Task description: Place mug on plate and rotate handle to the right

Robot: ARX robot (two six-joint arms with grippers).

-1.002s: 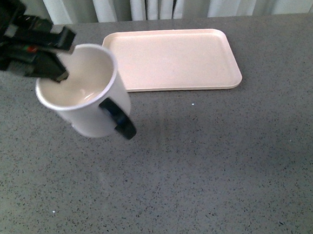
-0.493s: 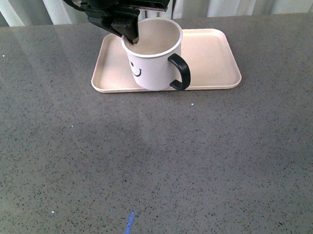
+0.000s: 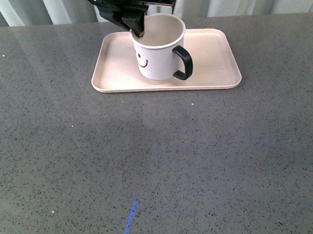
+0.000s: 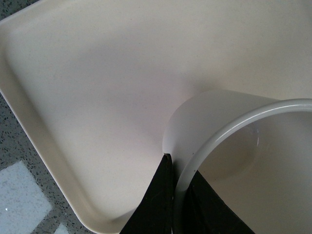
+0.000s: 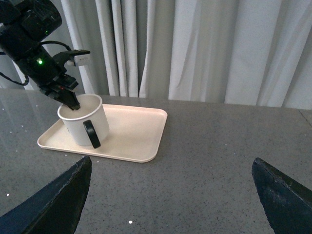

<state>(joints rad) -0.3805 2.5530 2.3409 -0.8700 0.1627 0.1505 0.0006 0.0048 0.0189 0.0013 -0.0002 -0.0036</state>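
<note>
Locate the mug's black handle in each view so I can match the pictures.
Front view: handle at upper centre, on the right side of the mug, over the plate.
Left wrist view: not in it; only the mug's wall and rim show.
Right wrist view: handle left of centre, on the mug's camera-facing side.
Shared landmark: the pale-pink plate under the mug, in all three views.
</note>
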